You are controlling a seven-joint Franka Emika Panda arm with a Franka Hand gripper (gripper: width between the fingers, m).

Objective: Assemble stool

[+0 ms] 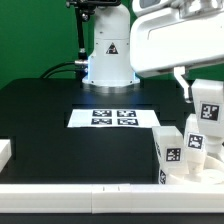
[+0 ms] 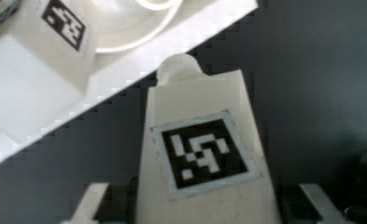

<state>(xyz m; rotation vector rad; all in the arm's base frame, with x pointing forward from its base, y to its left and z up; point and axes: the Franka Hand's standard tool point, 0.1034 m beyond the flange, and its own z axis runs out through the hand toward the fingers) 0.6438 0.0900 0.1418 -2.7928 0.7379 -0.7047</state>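
Green curtain is seen behind the black desk point(image 1: 60, 110), on which the marker board point(image 1: 114, 117) lies flat near the robot base point(image 1: 108, 60).

At the exterior view's right, near the front white rail point(image 1: 60, 189), the stool parts are gathered: the seat disc point(image 1: 195, 172) rests low against the rail with a tagged leg point(image 1: 170, 153) standing just beside it, and another tagged leg point(image 1: 203, 118) is held above the disc. The gripper point(image 1: 190, 88) is clamped on that upper leg; in the wrist view the leg point(image 2: 201, 140) is seen between the two fingers point(image 2: 95, 205), its tag facing the camera and its rounded tip pointing away from the wrist.

The deciding relation is judged to be this: the held leg's long axis runs along the gripper's own line, roughly upright with a slight tilt, and its tip lies just short of the seat disc point(image 2: 135, 25), which sits beyond and to one side. Whether the tip is already in contact with the disc cannot be told.

The arm is reached across from the base to the exterior view's right, with the wrist turned downward over the parts.
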